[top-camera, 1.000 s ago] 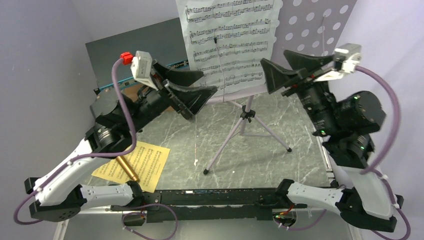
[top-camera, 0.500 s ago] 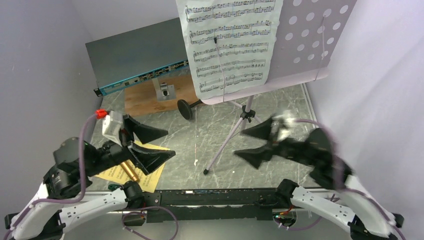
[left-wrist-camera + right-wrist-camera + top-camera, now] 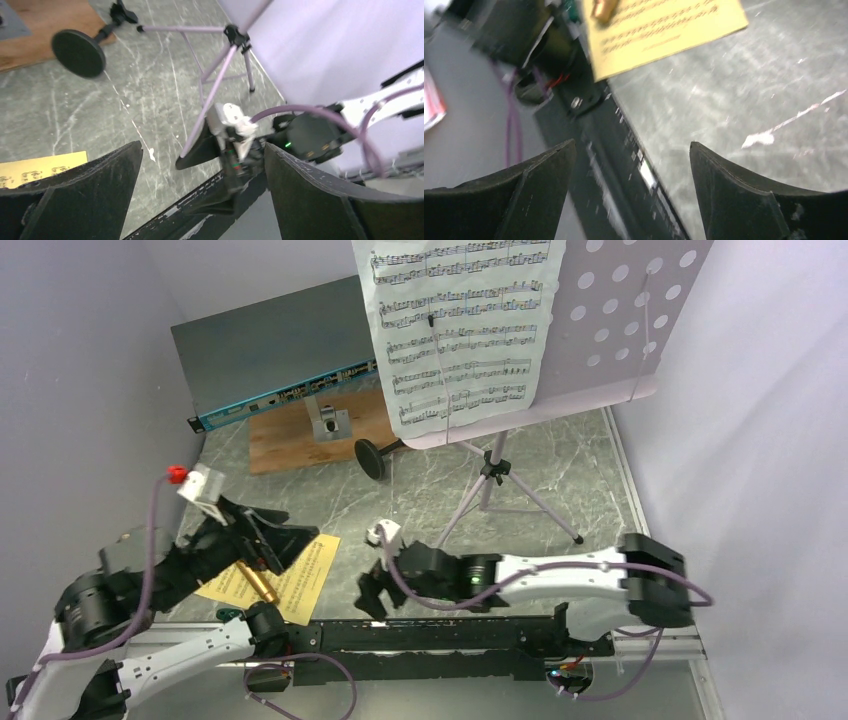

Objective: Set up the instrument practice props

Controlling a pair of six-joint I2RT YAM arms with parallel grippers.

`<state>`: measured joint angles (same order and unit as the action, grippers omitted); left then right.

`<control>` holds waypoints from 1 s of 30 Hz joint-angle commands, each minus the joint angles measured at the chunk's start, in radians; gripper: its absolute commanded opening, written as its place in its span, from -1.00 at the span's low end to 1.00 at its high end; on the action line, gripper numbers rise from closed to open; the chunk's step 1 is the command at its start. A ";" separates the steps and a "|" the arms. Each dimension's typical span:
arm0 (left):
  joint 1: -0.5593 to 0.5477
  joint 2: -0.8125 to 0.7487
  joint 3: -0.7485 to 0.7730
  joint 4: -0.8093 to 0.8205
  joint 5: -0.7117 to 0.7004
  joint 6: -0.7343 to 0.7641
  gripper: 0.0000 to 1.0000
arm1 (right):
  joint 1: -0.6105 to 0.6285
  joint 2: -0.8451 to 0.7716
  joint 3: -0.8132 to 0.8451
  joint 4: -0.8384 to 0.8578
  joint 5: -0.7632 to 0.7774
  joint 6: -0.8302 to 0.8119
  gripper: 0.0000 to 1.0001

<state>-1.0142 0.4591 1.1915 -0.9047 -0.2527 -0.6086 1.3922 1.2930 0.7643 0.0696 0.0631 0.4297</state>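
The pale lilac music stand (image 3: 620, 330) stands at the back right on its tripod legs (image 3: 487, 495) and carries a white music sheet (image 3: 460, 330). A yellow music sheet (image 3: 295, 575) lies flat at the front left, and the gold microphone (image 3: 258, 583) lies on it. The short black mic stand (image 3: 372, 457) lies on its side by the wooden board. My left gripper (image 3: 283, 535) is open and empty, high over the yellow sheet. My right gripper (image 3: 375, 592) is open and empty, low at the table's front edge, just right of the yellow sheet (image 3: 664, 25).
A flat grey network switch (image 3: 265, 355) with a blue front sits at the back left. A wooden board (image 3: 290, 440) with a metal block (image 3: 328, 420) lies in front of it. The black base rail (image 3: 440, 635) runs along the near edge. Walls close in on both sides.
The right arm has dropped from high near the music stand to the near edge. The left gripper came down over the yellow sheet. The right gripper swung left and low along the front.
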 commanded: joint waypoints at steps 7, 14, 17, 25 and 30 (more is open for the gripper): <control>-0.001 -0.083 0.058 -0.115 -0.132 -0.126 0.93 | -0.139 0.562 0.576 -0.167 0.250 0.292 0.80; -0.001 -0.081 0.053 -0.161 -0.090 -0.165 0.93 | -0.271 0.713 0.613 -0.081 -0.042 0.457 0.71; -0.001 -0.090 0.031 -0.142 -0.073 -0.166 0.93 | -0.322 0.755 0.593 -0.016 -0.145 0.485 0.66; -0.002 -0.105 -0.040 -0.084 -0.029 -0.175 0.93 | -0.345 0.905 0.641 0.078 -0.309 0.524 0.56; -0.002 -0.104 -0.031 -0.090 -0.037 -0.168 0.94 | -0.306 0.993 0.686 0.188 -0.434 0.624 0.36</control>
<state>-1.0142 0.3679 1.1484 -1.0363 -0.3016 -0.7727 1.0447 2.2143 1.4311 0.2043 -0.2462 0.9726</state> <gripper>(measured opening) 0.965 0.690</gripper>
